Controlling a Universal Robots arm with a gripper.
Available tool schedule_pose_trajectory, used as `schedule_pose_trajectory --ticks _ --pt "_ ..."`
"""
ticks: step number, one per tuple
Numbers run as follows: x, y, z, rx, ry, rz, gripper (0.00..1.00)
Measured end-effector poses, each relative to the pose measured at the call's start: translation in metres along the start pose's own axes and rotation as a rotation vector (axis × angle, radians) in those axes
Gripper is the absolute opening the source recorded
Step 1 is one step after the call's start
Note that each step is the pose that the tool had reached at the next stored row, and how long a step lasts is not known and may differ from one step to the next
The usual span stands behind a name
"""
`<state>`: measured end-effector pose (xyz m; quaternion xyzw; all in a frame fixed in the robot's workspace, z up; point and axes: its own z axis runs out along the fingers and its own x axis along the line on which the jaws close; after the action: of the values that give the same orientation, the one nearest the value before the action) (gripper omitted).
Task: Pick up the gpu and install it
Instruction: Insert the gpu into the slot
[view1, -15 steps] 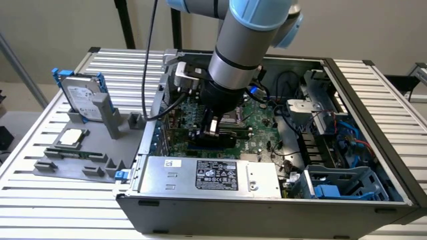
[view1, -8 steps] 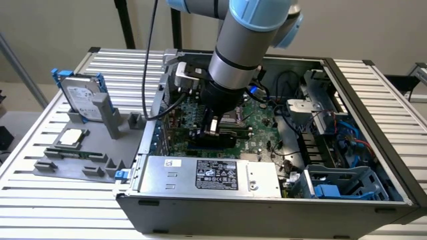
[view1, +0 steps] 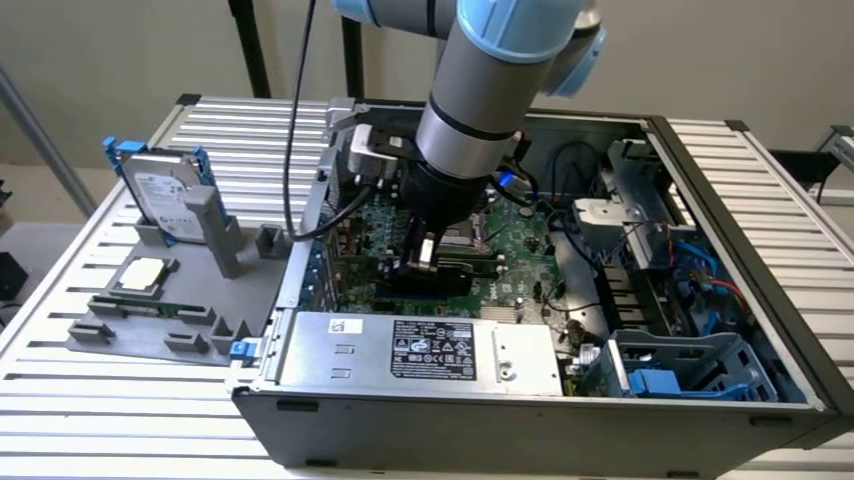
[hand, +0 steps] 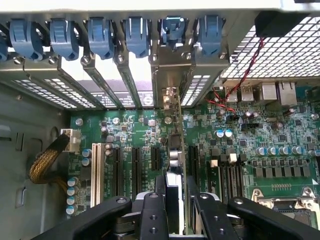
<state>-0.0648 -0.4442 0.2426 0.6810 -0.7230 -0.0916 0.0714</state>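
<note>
The gpu (hand: 172, 185) stands on edge between my fingers (hand: 152, 210), low over the green motherboard (hand: 125, 130) inside the open computer case (view1: 534, 420). Its thin green board runs away from me, and its silver bracket (hand: 170, 65) lies against the case's rear slot openings under a blue latch (hand: 173, 27). My gripper (hand: 176, 207) is shut on the card. In the exterior view the gripper (view1: 434, 262) reaches down into the case with the black card (view1: 424, 278) under it. Whether the card sits fully in its slot I cannot tell.
Long black expansion slots (hand: 136, 170) lie on both sides of the card. A silver power supply (view1: 420, 350) fills the case's near side. On the exterior view's left, a grey fixture (view1: 147, 335) holds a hard drive (view1: 167, 200) in a blue-handled carrier and a processor chip (view1: 144, 273).
</note>
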Motion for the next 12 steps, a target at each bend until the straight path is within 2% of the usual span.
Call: schedule_pose_trajectory --ticks 5,9,10,11,12 --pt "0.0002 0.0001 0.0002 0.0001 0.0049 0.001 0.27" --pt "0.0 0.0007 -0.0004 0.0003 0.0038 0.002 0.28" --pt "0.0 0.0009 -0.0022 0.0005 0.0045 0.002 0.28" --pt "0.0 0.0014 -0.005 0.0002 0.0055 0.001 0.34" --pt "0.0 0.0021 -0.0083 0.0003 0.0055 0.001 0.34"
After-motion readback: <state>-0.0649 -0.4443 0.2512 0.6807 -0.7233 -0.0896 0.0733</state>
